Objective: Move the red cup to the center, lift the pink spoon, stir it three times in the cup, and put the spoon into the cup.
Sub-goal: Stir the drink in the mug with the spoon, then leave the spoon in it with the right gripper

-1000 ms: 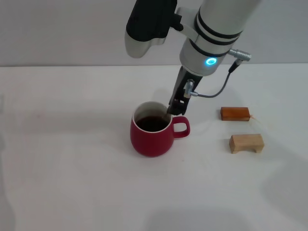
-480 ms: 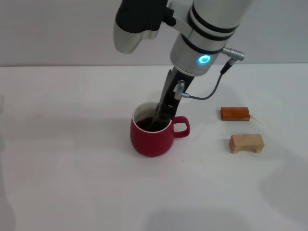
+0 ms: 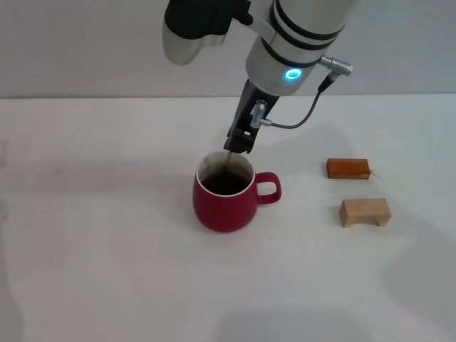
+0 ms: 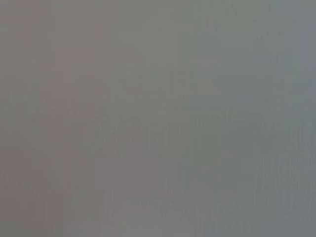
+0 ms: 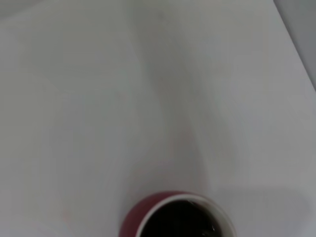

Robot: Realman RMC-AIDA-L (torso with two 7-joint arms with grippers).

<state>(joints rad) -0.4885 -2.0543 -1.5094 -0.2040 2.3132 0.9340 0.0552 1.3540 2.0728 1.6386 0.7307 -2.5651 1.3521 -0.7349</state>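
Observation:
The red cup stands mid-table, handle pointing right, with dark liquid inside. It also shows from above in the right wrist view as the red cup at the picture's edge. My right gripper hangs just above the cup's far rim, shut on the pink spoon. Only the spoon's thin grey neck shows, running down from the fingers into the liquid; its pink handle is hidden in the grip. My left gripper is out of view, and the left wrist view is plain grey.
Two wooden blocks lie to the right of the cup: a reddish-brown block and a pale block nearer the front. The white table extends around them, and my right arm reaches in from above.
My right gripper has swung left from the cup's handle side to its far rim and risen a little, carrying the spoon through the liquid. The cup has stayed put.

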